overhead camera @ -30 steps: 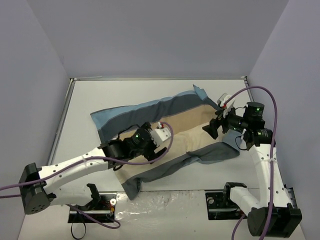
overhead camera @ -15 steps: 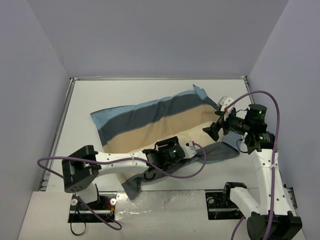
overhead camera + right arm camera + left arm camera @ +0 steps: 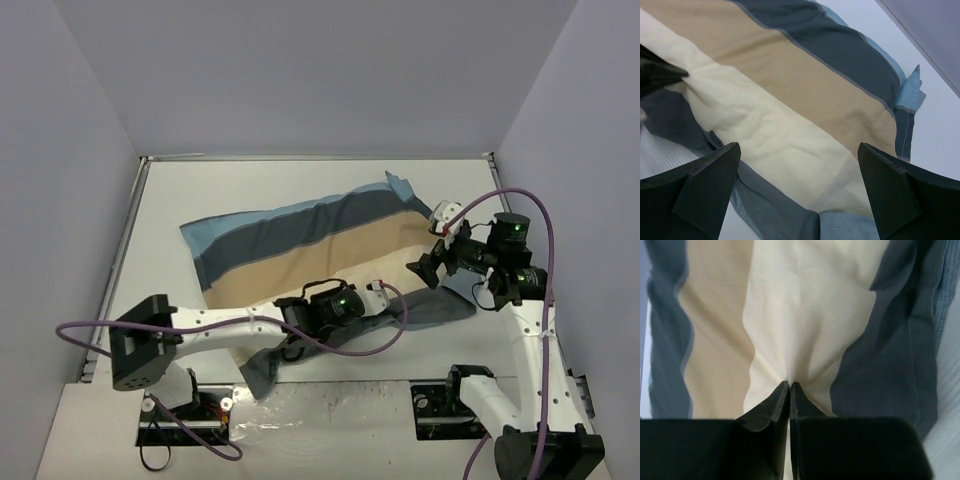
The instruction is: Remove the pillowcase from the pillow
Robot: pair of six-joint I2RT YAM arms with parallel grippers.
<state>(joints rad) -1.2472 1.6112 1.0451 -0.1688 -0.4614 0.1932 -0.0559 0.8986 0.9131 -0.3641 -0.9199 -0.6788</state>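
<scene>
Progress: no removal showed; the pillow was unseen and, you would judge, still inside.
Position: the pillowcase [image 3: 300, 240] lay diagonally on the surface [image 3: 250, 190], stripes up and near edge rumpled.
Your left hand [image 3: 789, 386]: clenched on the cream stripe.
Your right hand [image 3: 797, 145]: released, above the cloth.

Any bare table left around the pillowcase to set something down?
Bare table along the back wall beyond the pillowcase, and a strip left of it by the left wall. Crowded near edge: left gripper pinching cloth, right gripper open at the right end.
</scene>
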